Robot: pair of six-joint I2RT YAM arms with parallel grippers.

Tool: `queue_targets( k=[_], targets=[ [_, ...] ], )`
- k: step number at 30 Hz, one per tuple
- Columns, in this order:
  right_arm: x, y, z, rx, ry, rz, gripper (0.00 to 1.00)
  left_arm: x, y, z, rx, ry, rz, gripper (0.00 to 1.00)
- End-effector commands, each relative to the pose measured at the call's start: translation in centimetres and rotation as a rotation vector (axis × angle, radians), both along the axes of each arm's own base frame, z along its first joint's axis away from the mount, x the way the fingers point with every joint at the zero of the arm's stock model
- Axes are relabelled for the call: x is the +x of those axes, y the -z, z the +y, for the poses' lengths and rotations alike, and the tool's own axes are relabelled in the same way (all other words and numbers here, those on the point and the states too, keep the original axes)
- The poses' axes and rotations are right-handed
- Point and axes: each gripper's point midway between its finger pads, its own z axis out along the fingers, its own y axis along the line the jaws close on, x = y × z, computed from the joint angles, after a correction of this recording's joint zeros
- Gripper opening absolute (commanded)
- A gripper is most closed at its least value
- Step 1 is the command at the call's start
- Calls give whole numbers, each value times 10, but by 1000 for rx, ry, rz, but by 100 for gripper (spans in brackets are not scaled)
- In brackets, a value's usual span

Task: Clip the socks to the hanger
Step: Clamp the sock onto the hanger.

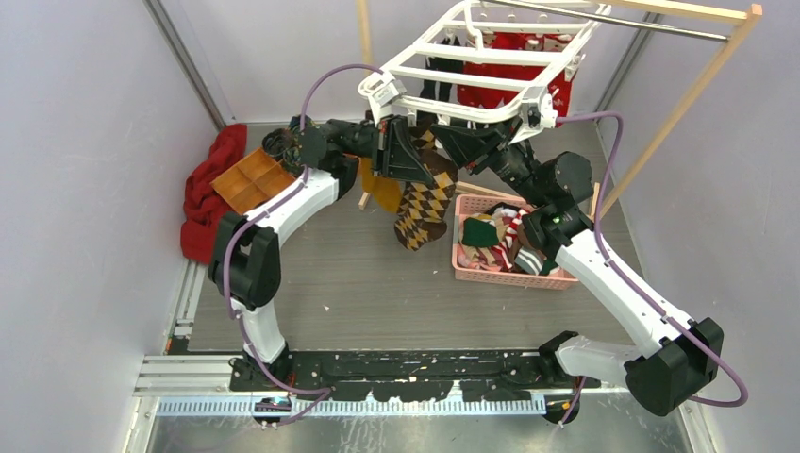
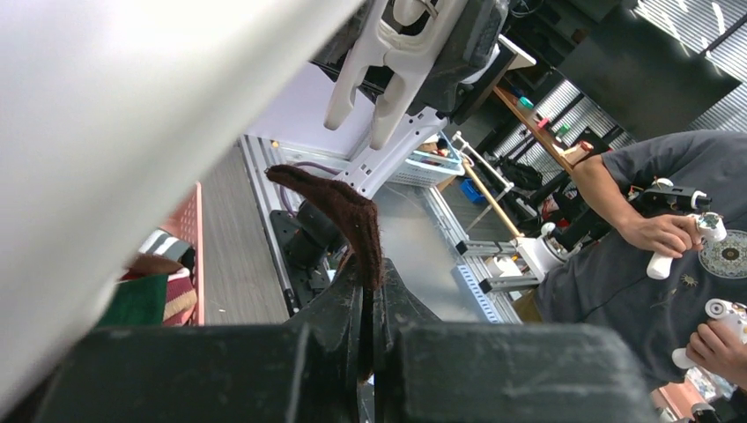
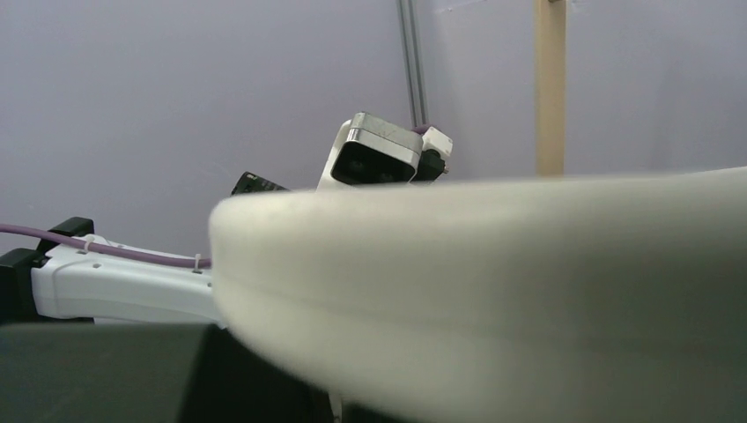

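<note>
A: Left gripper (image 2: 370, 286)?
B: Pressed together on the edge of the brown, cream-argyle fabric sock (image 2: 339, 207). The sock dangles just under the large white plastic frame hanger (image 3: 493, 291).
A: Right gripper (image 1: 459, 140)?
B: Clamped on one of the hanger's small white clips (image 2: 380, 79), right beside the sock.

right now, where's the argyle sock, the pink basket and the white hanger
argyle sock (image 1: 426, 198), top view, on its diamond-patterned middle
pink basket (image 1: 500, 276), top view, on its near rim
white hanger (image 1: 462, 111), top view, on the frame's near rail
</note>
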Motion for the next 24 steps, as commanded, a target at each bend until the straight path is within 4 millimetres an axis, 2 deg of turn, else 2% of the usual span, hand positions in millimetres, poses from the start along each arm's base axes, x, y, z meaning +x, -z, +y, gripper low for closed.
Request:
queue_targets(
  k=[1, 19, 24],
  targets=[
    [-19, -34, -4, 55, -42, -91, 6, -12, -16, -1, -45, 30, -114, 0],
    [-24, -33, 1, 59, -93, -78, 6, -12, -24, -1, -142, 0, -286, 0],
    [-24, -33, 1, 61, -93, -75, 6, -8, -20, 0, -173, -31, -330, 0]
  ],
)
